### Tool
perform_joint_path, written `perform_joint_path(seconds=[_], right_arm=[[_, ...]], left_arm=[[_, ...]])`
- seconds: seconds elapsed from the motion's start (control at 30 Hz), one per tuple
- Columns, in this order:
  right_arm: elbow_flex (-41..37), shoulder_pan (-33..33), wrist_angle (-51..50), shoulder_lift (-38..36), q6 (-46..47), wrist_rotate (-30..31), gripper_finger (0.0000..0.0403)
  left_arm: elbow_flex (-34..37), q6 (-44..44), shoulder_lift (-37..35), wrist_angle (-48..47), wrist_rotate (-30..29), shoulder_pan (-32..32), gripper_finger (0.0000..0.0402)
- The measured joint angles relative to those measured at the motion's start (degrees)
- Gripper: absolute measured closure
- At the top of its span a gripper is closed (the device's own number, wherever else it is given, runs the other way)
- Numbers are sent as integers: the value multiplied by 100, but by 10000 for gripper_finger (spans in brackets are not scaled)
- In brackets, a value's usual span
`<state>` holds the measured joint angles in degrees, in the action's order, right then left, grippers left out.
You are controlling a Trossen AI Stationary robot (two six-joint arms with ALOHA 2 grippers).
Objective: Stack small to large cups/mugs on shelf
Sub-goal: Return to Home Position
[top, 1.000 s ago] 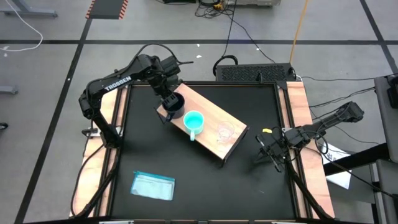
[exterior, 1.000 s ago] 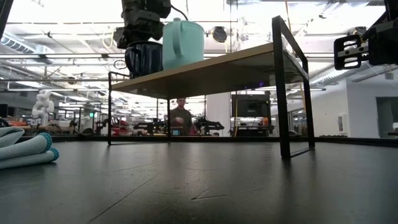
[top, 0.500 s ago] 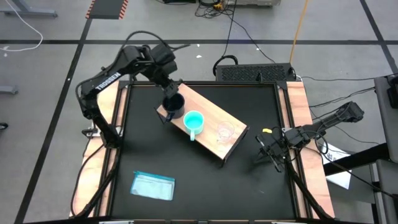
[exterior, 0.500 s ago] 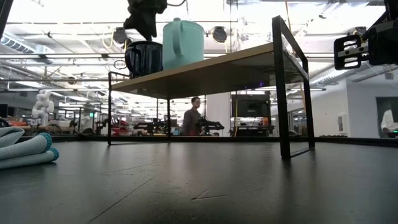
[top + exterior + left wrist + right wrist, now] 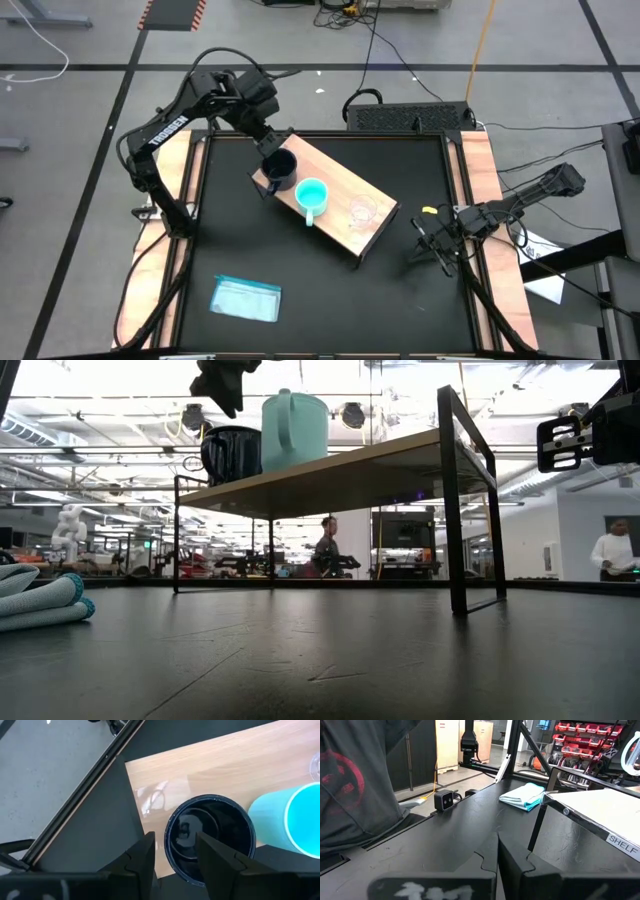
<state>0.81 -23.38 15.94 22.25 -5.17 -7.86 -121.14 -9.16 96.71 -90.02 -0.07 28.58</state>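
Looking from above: clear cup [image 5: 361, 210], turquoise mug [image 5: 311, 193] and dark mug [image 5: 281, 166] stand in a row on the shelf [image 5: 345, 185]. Placing looks done, arms not yet home.
Low view: both mugs are upright and side by side.
Left wrist: left claw [image 5: 174, 840] is open and empty above the dark mug.
Right wrist: right claw [image 5: 497, 855] is closed, low over the table [image 5: 400, 290].

- Left arm [image 5: 168, 130]: black jointed links, white "TROSSEN" lettering along one link, a thin black cable [image 5: 225, 54] looping over it.
- Left gripper [image 5: 175, 840]: two flat, angular dark fingers [image 5: 137, 862] on a dark bar with blurred white marks.
- Right arm [image 5: 535, 192]: the same dark, slim build.
- Right gripper [image 5: 497, 845]: dark, with notched, puzzle-like finger edges; blurred white marks on its black housing [image 5: 572, 442].
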Motion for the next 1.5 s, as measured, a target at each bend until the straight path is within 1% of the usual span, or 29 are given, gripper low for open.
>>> perform_joint_path(seconds=[0.2,0.7,0.77,0.8,0.9,0.93,1.13,1.27,1.37,1.5], right_arm=[[0,2,0,0,4,0,403],[1,2,0,1,7,1,403],[1,2,1,1,23,1,403],[-1,2,0,1,32,2,403],[1,2,0,-1,57,0,403],[1,2,0,1,57,0,403],[-1,1,-14,1,56,1,403],[1,0,-39,1,53,2,403],[0,0,-39,1,50,1,403],[-1,2,-39,1,44,1,403]], left_arm=[[0,-1,-4,0,-1,0,259],[0,-150,-323,0,-182,-63,262],[0,-85,-334,-2,-238,-127,279],[2,-30,-346,0,-246,-152,295],[7,179,-382,2,-245,-248,368],[5,206,-398,0,-252,-263,384],[7,183,-512,0,-448,-266,398],[225,148,-703,0,-508,-232,399],[654,89,-942,0,-543,-230,400],[1449,106,-1394,-1,-592,-232,400]])
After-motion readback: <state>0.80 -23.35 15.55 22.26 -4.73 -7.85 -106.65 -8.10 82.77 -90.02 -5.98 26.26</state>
